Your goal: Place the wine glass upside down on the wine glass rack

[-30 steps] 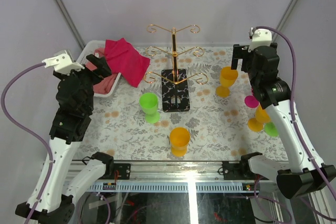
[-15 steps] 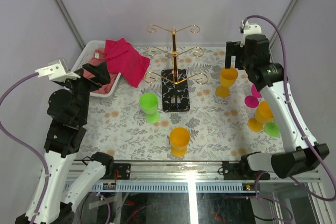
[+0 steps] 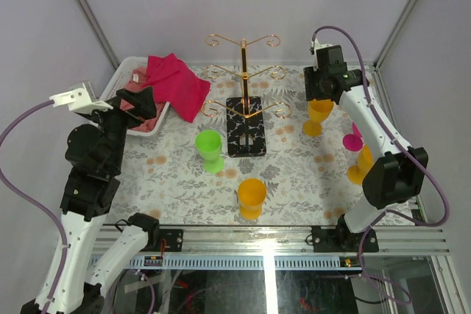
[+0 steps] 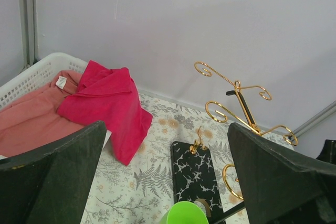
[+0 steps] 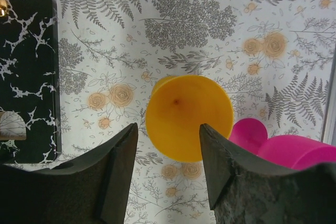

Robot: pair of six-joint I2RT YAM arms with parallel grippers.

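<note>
The wine glass rack (image 3: pixel 243 79), gold wire on a black patterned base (image 3: pixel 245 139), stands at the back centre; it also shows in the left wrist view (image 4: pixel 239 95). A yellow wine glass (image 3: pixel 319 112) stands upright to its right. My right gripper (image 3: pixel 324 90) hangs directly above this glass, pointing down. From the right wrist, the glass's open bowl (image 5: pixel 184 111) lies below my right gripper (image 5: pixel 167 132), whose jaws stand partly apart over the rim without holding it. My left gripper (image 3: pixel 138 101) is wide open and empty, high over the left side (image 4: pixel 167 125).
A green glass (image 3: pixel 209 149) and an orange glass (image 3: pixel 252 196) stand in front of the rack. A pink glass (image 3: pixel 353 140) and another orange one (image 3: pixel 362 165) crowd the right edge. A white tray (image 3: pixel 121 71) with a magenta cloth (image 3: pixel 176 84) sits back left.
My right arm has swung in over the yellow glass and turned downward, and its jaws have narrowed. The left arm drew back slightly, then held still.
</note>
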